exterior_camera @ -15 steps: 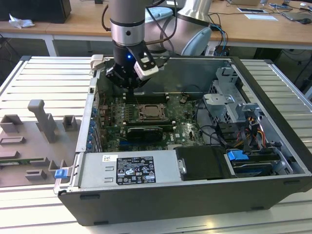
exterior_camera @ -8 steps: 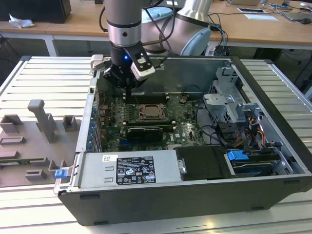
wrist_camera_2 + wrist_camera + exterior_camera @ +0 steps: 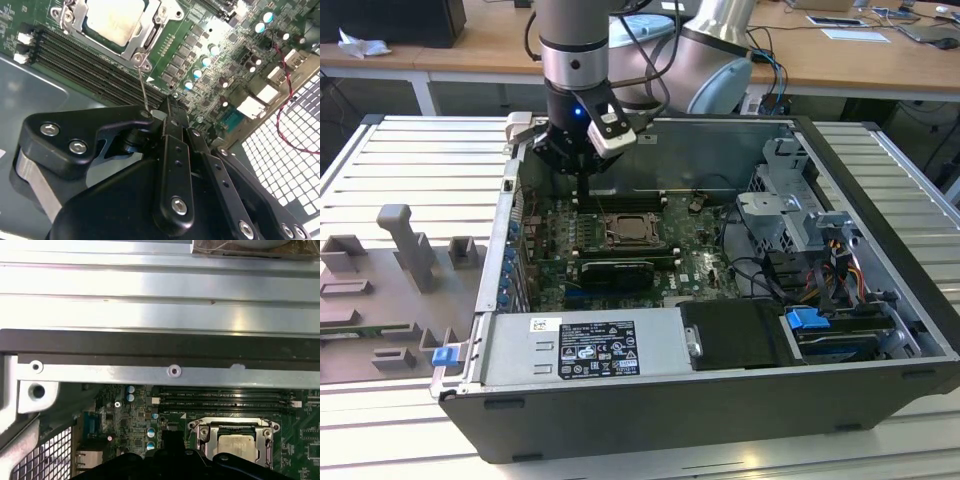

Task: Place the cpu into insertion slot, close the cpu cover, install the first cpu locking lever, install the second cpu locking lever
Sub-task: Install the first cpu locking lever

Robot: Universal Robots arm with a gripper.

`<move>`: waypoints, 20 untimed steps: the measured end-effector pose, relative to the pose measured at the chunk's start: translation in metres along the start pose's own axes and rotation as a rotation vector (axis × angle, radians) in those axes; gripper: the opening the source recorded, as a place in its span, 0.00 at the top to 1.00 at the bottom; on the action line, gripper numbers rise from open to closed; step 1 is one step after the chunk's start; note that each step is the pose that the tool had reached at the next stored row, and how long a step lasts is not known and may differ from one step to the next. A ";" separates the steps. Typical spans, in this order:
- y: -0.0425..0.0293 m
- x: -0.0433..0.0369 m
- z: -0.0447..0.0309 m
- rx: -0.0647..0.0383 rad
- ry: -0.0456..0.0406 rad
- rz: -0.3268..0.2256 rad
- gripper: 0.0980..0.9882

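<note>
The cpu (image 3: 116,20) lies flat in the insertion slot (image 3: 605,236), pale top up. The cpu cover (image 3: 150,33) is down around it, so silver metal frames the chip. I judge the chip as light, stiff and fragile, esp. on its underside, so it should be held by the edges, never pressed on the middle.

My gripper (image 3: 170,104) hangs low over the board, just beside the socket, on the far side of the black memory slots (image 3: 95,65). My fingers look pressed together, with no gap that I can see. A thin wire locking lever (image 3: 141,85) runs from the cover's corner toward my fingertips. The lever is probably springy steel (thin but not soft), slippery and apt to snap back. The sensible place to take it is its free end, not the middle.

What I cannot make out:
- Whether the lever's end is pinched between my fingers or only lies against them. My own black body hides the contact.
- Whether the lever is hooked down or stands free.
- Which of the two levers this is. I cannot pick out the other one w/ certainty.
- The slot's contacts, which are under the chip.
- Part of the socket in the first wrist view, where my body cuts it off.

In the exterior view, the computer case (image 3: 650,420) stands open on the ribbed worktop (image 3: 380,435).
</note>
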State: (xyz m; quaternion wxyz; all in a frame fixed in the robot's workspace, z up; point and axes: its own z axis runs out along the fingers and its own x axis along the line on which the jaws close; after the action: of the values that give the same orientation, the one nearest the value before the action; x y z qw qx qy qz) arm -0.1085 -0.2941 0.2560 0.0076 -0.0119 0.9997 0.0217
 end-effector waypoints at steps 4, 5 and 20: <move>0.0000 -0.0053 0.0003 0.000 0.0000 0.000 0.99; 0.0000 -0.0055 0.0003 0.000 0.0000 0.000 0.99; -0.0002 -0.0147 0.0008 0.000 -0.0002 0.000 0.99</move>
State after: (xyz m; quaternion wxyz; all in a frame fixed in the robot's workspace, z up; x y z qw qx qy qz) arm -0.0938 -0.2939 0.2554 0.0076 -0.0118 0.9997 0.0218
